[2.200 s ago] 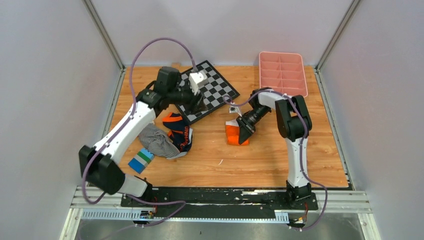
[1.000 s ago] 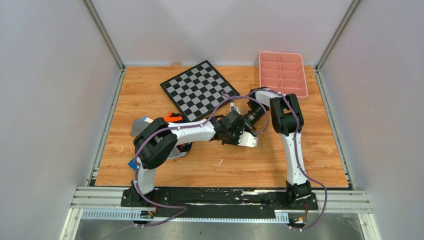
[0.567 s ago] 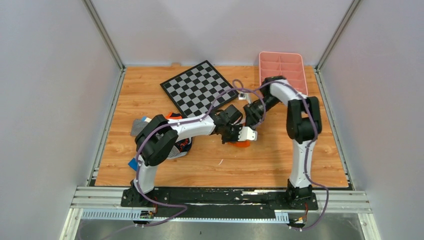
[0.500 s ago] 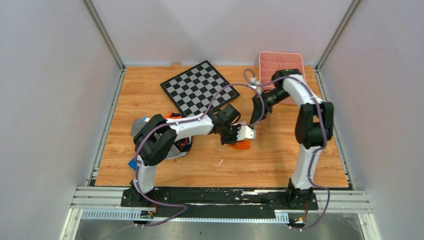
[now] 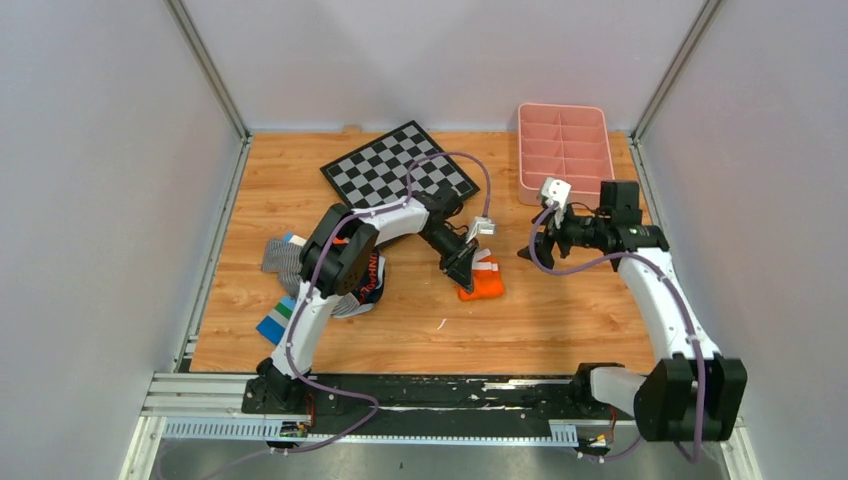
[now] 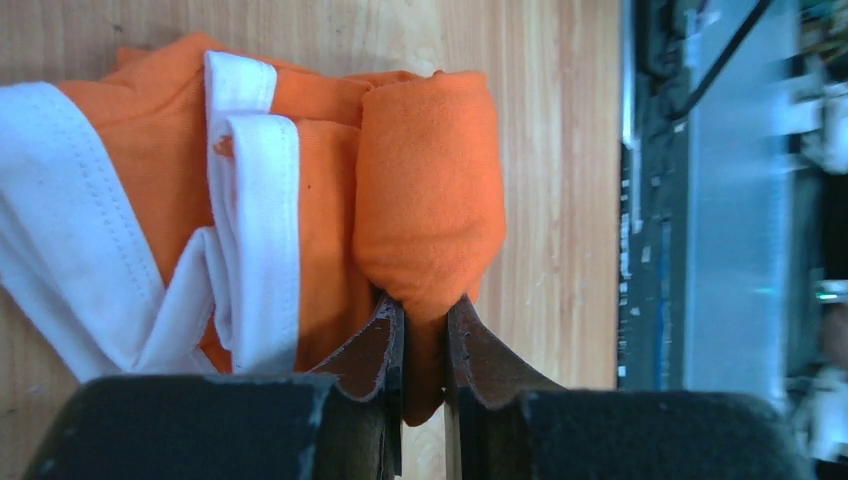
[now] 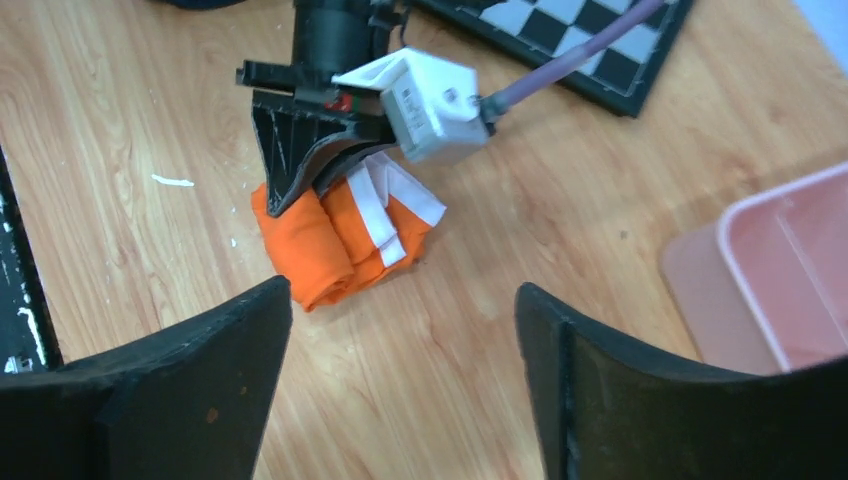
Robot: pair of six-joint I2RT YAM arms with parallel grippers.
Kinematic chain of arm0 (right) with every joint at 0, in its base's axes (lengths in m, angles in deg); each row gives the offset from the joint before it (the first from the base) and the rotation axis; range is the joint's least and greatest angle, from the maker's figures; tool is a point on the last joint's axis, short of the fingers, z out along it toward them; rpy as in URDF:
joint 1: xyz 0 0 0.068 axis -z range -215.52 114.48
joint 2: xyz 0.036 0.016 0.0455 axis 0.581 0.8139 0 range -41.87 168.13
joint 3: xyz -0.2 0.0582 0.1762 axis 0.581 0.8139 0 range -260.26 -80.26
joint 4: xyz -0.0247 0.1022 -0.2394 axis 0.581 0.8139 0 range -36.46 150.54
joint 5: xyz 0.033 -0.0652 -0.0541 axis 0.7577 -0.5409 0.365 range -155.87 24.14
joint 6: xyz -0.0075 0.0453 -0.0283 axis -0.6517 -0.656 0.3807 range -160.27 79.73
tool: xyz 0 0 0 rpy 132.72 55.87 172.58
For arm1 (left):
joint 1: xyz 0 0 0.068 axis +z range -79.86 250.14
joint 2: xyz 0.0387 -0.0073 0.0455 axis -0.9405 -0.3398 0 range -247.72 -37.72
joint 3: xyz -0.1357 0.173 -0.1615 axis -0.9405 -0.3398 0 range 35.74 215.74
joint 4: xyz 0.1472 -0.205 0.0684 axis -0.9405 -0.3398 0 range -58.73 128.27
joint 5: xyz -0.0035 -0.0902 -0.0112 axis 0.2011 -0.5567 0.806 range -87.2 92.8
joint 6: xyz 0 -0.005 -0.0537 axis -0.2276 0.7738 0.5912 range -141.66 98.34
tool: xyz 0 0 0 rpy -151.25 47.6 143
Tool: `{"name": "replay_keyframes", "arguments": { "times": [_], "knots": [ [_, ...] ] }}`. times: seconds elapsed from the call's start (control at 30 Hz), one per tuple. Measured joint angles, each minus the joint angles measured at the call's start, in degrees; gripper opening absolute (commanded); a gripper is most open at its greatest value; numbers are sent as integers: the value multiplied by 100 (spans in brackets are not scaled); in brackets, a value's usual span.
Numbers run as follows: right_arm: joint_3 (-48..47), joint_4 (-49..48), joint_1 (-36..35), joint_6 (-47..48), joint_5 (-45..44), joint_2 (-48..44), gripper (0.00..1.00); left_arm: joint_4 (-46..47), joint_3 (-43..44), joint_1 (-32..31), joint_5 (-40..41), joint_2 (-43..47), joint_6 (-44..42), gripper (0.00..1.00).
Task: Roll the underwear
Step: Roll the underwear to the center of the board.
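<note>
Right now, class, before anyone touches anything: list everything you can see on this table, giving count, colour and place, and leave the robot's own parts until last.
underwear: one, bright orange with white trim, partly rolled, middle of the table
chessboard: one, black and pale checks, far side, left of centre
tray: one, pink, with compartments, far right corner
navy garment: one, navy with orange lettering, left side, partly behind the left arm
striped garment: one, grey and white, left of the navy garment
flat striped item: one, blue, green and white, near left
table: one, wood-coloured, under everything
left pincer: one, black, shut on a fold of the underwear
right pincer: one, black, open, apart from the underwear, to its right
</note>
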Motion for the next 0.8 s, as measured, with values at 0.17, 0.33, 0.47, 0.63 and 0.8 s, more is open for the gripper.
{"name": "replay_keyframes", "arguments": {
  "times": [0.17, 0.33, 0.47, 0.63, 0.8],
  "knots": [
    [149, 245, -949, 1086, -374, 815, 64, -319, 267, 109, -625, -393, 315, 6],
    [719, 310, -2339, 1836, -1228, 981, 66, -656, 479, 105, -946, -658, 437, 7],
    [710, 203, -2594, 2262, -1635, 1331, 67, -787, 525, 105, -1027, -730, 459, 7],
    [782, 129, -2909, 2682, -1980, 1453, 66, -901, 625, 118, -1097, -820, 481, 8],
    [1132, -293, -3080, 2719, -2157, 1510, 55, -994, 715, 122, -1123, -885, 529, 10]
  ]
}}
